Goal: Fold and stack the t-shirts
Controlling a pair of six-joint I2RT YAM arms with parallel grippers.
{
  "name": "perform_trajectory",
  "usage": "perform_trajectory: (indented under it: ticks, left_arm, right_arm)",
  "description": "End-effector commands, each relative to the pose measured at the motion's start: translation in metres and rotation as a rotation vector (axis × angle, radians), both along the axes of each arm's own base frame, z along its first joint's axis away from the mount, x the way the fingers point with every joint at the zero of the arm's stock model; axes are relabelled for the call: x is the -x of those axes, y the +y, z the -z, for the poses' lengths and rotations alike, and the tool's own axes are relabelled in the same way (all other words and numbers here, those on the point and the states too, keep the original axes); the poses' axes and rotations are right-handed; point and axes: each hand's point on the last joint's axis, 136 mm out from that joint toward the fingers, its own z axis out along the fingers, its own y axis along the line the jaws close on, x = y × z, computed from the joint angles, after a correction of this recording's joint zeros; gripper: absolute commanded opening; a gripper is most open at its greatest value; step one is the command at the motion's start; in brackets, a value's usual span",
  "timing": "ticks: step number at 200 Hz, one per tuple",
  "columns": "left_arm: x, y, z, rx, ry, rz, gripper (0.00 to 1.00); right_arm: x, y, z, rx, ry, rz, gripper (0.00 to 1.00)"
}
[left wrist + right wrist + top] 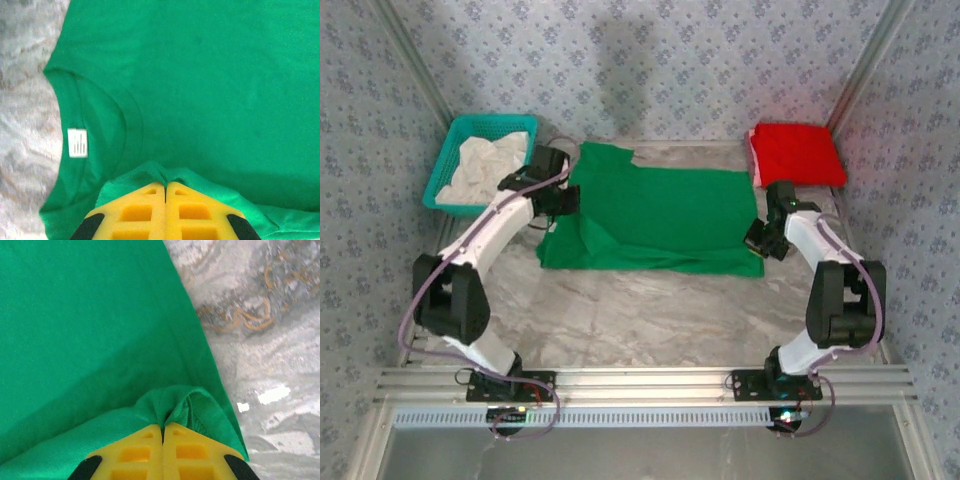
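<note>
Your left jaws are closed on a pinch of the green shirt just beside its collar. Your right jaws are closed on a bunch at its opposite edge. It lies mid-surface between them, long axis left to right, collar leftward, partly doubled over, plain, with a white tag. The red shirt sits folded far right.

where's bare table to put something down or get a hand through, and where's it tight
Widest bare patch: the table between the green t-shirt's near edge and the front rail. A narrow strip lies behind that shirt along the back wall. Crowded: the teal basket beside the left gripper, and the red t-shirt beside the right gripper.
</note>
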Motion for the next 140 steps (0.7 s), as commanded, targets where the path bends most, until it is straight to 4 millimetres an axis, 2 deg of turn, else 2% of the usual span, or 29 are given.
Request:
perform_trajectory:
  ticks: [1, 6, 10, 17, 24, 36, 53, 67, 80, 86, 97, 118, 140]
  left_arm:
    - [-0.031, -0.001, -0.005, -0.041, -0.037, 0.057, 0.28]
    - [-0.039, 0.0, -0.006, -0.048, -0.042, 0.06, 0.36]
    - [-0.046, -0.001, -0.008, -0.05, -0.048, 0.064, 0.39]
    - [-0.058, -0.003, -0.013, -0.053, -0.06, 0.07, 0.43]
    - [-0.07, -0.007, -0.023, -0.049, -0.084, 0.076, 0.46]
    - [-0.076, -0.012, -0.041, -0.037, -0.097, 0.081, 0.47]
    - [-0.074, -0.018, -0.073, -0.008, -0.183, 0.085, 0.48]
    - [-0.06, -0.019, -0.083, 0.021, -0.228, 0.074, 0.49]
    - [-0.04, -0.017, -0.07, 0.056, -0.211, 0.066, 0.5]
    - [-0.029, -0.016, -0.059, 0.07, -0.186, 0.058, 0.51]
    - [-0.009, -0.013, -0.033, 0.092, -0.119, 0.036, 0.51]
    - [0.023, -0.012, 0.013, 0.145, -0.008, 0.009, 0.51]
    - [0.038, -0.012, 0.05, 0.144, 0.072, 0.002, 0.51]
  right_arm:
    - [-0.028, -0.003, -0.009, -0.019, -0.05, 0.013, 0.17]
    - [-0.034, -0.004, -0.013, -0.026, -0.063, 0.019, 0.19]
    - [-0.038, -0.004, -0.013, -0.031, -0.07, 0.024, 0.22]
    - [-0.055, -0.006, -0.029, -0.035, -0.118, 0.033, 0.28]
    - [-0.063, -0.008, -0.036, -0.042, -0.134, 0.039, 0.31]
    - [-0.074, -0.009, -0.05, -0.052, -0.166, 0.041, 0.31]
    - [-0.075, -0.015, -0.069, -0.033, -0.205, 0.04, 0.34]
    - [-0.072, -0.015, -0.081, -0.018, -0.278, 0.011, 0.34]
    - [-0.061, -0.007, -0.085, -0.037, -0.329, -0.006, 0.34]
    - [-0.049, -0.001, -0.074, -0.057, -0.315, -0.02, 0.34]
    - [-0.032, 0.007, -0.063, -0.074, -0.3, -0.039, 0.34]
    - [-0.008, 0.016, -0.041, -0.074, -0.276, -0.078, 0.31]
    - [-0.001, 0.025, -0.019, -0.092, -0.245, -0.113, 0.14]
